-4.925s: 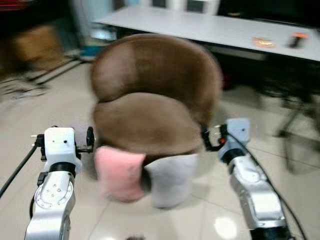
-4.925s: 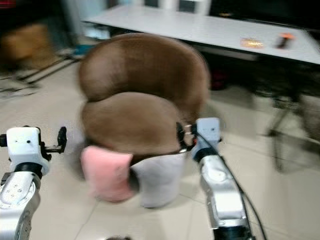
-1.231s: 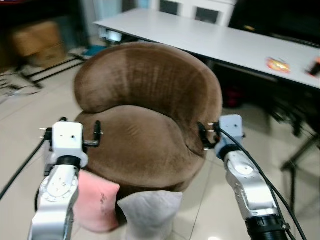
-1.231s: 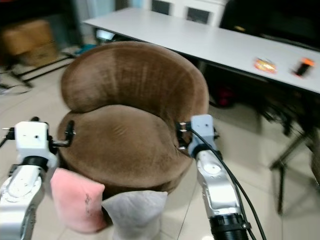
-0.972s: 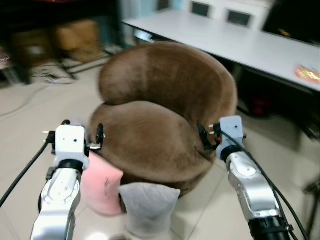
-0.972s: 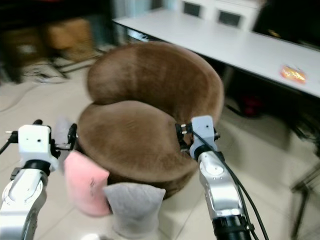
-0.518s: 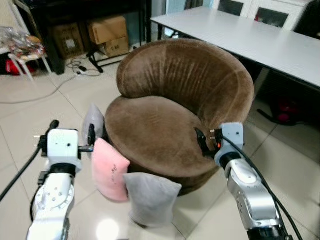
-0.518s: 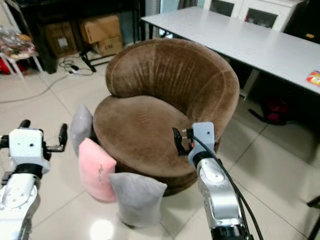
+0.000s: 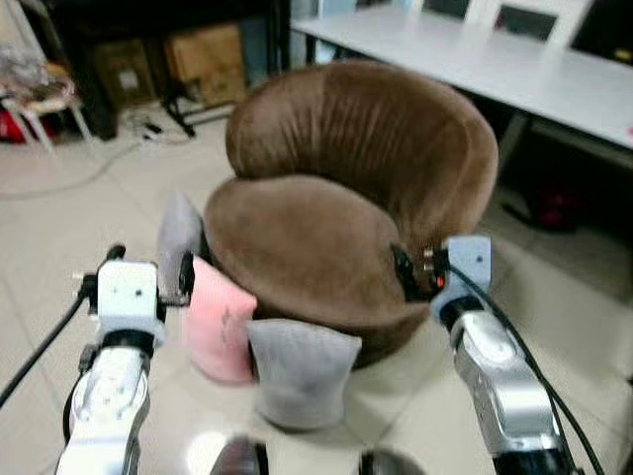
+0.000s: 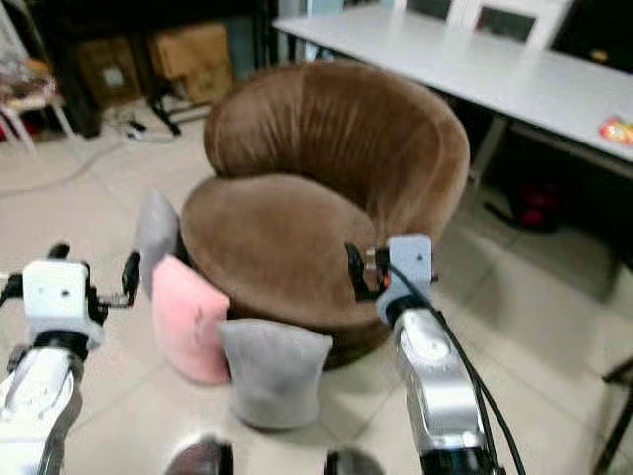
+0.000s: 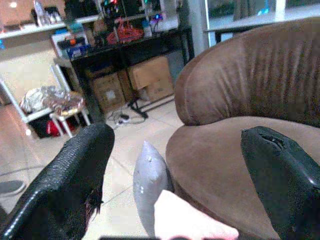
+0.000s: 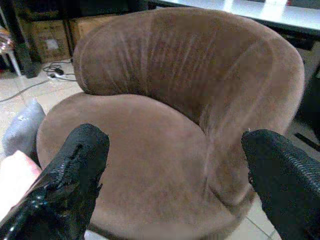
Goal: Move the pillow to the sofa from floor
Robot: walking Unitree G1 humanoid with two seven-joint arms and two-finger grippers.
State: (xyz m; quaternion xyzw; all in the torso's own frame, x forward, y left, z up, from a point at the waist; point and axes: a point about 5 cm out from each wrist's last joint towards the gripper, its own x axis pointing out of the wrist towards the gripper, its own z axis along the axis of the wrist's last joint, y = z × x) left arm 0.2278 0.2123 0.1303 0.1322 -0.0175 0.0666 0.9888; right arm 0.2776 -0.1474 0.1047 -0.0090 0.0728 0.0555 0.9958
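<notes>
Three pillows lean against the base of the round brown sofa chair point(image 9: 336, 188) on the tiled floor: a grey pillow point(image 9: 180, 237) at its left, a pink pillow point(image 9: 220, 322) and another grey pillow point(image 9: 300, 371) in front. My left gripper point(image 9: 150, 265) hovers open just left of the pink pillow, touching nothing. My right gripper point(image 9: 404, 273) is open at the seat's front right edge. The left wrist view has the grey pillow point(image 11: 150, 180) and the pink pillow's top point(image 11: 192, 227) between its fingers point(image 11: 75, 180).
A long white table point(image 9: 514, 69) runs behind the chair at the right. Cardboard boxes point(image 9: 203, 59) sit under a dark shelf at the back left, with cables point(image 9: 148, 124) on the floor. My feet point(image 9: 242, 457) are at the bottom edge.
The camera has swung around the chair and tipped down, bringing the third pillow and my feet into view. Both grippers stay open and empty; the pillows have not moved.
</notes>
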